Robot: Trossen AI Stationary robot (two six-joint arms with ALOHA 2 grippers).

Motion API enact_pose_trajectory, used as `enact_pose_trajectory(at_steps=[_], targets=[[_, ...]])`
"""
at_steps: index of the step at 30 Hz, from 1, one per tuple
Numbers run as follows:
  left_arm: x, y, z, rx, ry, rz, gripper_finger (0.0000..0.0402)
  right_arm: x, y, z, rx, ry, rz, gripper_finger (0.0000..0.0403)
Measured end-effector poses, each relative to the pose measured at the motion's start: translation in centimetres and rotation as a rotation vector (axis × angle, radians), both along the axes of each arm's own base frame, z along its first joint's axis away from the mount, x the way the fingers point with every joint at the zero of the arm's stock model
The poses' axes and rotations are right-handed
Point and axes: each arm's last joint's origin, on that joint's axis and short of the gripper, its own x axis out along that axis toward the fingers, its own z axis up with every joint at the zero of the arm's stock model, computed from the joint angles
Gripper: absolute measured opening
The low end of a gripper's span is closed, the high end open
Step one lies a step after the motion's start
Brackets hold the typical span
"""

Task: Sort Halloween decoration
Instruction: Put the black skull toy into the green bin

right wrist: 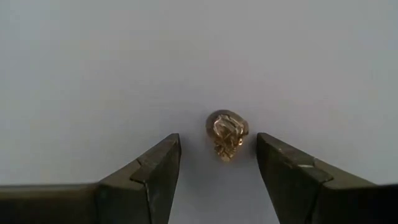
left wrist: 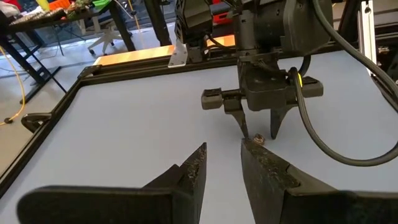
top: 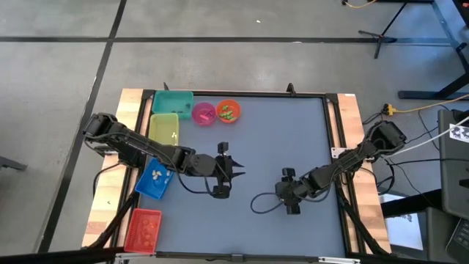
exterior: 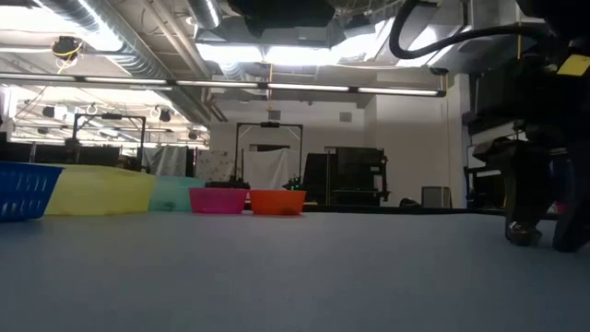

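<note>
Halloween decoration [right wrist: 226,134], tiny pale-gold skull-shaped trinket on grey table [right wrist: 93,62] between half-open right claw [right wrist: 219,163] fingers, ungripped

No text, label, brand, number or sign can be read in any of the views. A black-and-white patterned marker [top: 459,133] sits on equipment beyond the table's right edge, but it carries no legible characters.

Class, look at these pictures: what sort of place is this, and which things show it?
Probably a robotics lab or workshop. Exposed ceiling ducts and strip lights run overhead, equipment racks stand behind the table, and cables trail across a bare concrete floor.
</note>
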Motion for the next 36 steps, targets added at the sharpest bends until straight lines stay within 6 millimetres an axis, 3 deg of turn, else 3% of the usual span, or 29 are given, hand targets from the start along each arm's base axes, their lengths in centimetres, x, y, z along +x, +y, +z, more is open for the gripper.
enact_pose_trajectory(at_steps=[4,13,18,30,36], targets=[[0.0,0.0,0.0,0.0,0.0,0.0,0.0086,0.0,0.0,0.0,0.0,0.001,0.0,0.0204],[0.0,0.0,0.0,0.0,0.0,0.0,0.0085,0.2,0.1,0.0,0.006,-0.032,-0.005,0.0122],[0.0,0.0,0.0,0.0,0.0,0.0,0.0085,0.3,0.1,0.0,0.007,-0.039,-0.007,0.0096],[-0.1,-0.1,0.2,-0.001,-0.004,-0.003,0.0085,0.3,0.1,0.0,0.016,-0.036,-0.003,0.0086],[-1.4,-0.3,2.4,-0.019,-0.067,-0.02,0.0085,0.9,0.5,0.3,0.07,-0.09,0.003,0.0086]])
